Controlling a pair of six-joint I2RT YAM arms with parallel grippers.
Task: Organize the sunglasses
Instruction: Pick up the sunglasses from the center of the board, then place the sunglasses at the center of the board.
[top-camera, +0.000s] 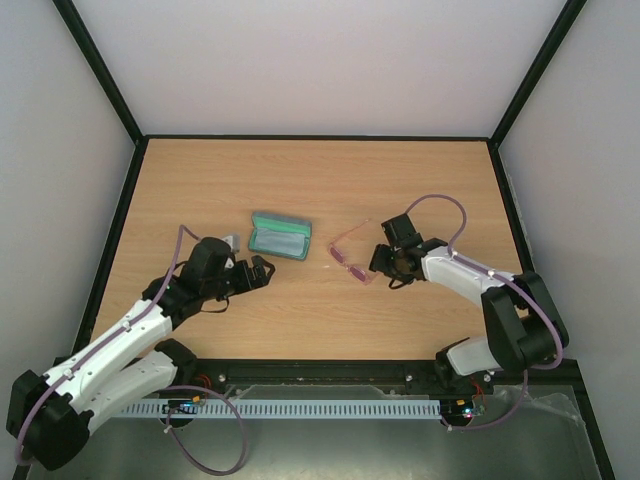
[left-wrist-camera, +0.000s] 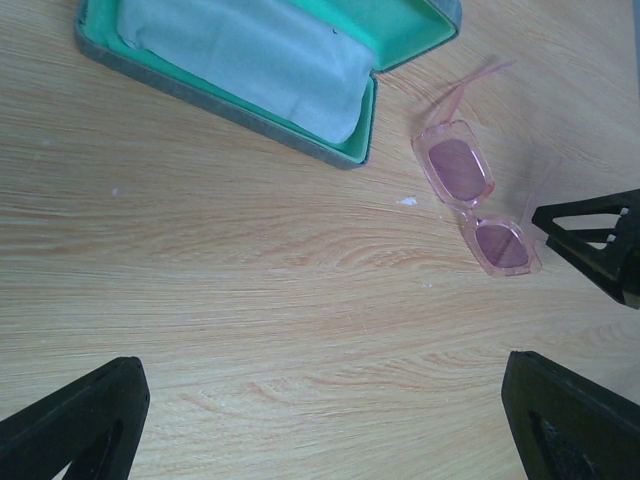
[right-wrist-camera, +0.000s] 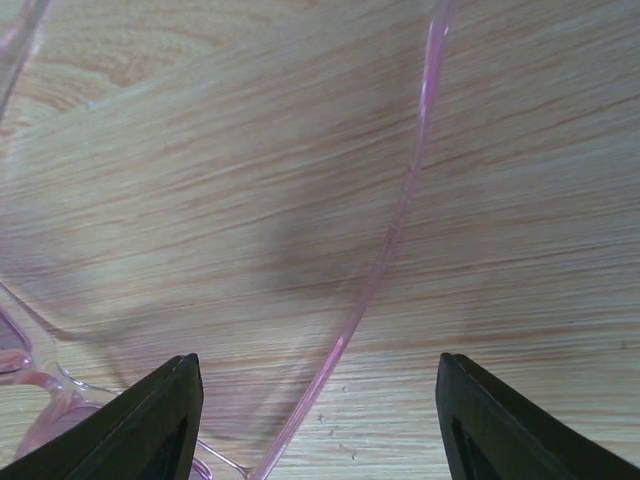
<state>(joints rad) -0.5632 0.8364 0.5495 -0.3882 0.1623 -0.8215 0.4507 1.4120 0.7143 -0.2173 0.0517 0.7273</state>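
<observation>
My right gripper has its jaws apart, not yet clamped on anything. The sunglasses lie flat on the table directly ahead of its fingertips. One slim temple runs between my two fingers and touches neither.

My left gripper is spread wide and empty, well to the left of the glasses. Just beyond it sits the open case, green-lined, with a pale blue cloth lying inside.

As I judge it, the task has barely begun. The glasses are outside the case with both temples unfolded. Gripping, folding and putting them away all remain.

The glasses are small, with a thin translucent pink frame, squarish pink-tinted lenses and thin temples.
</observation>
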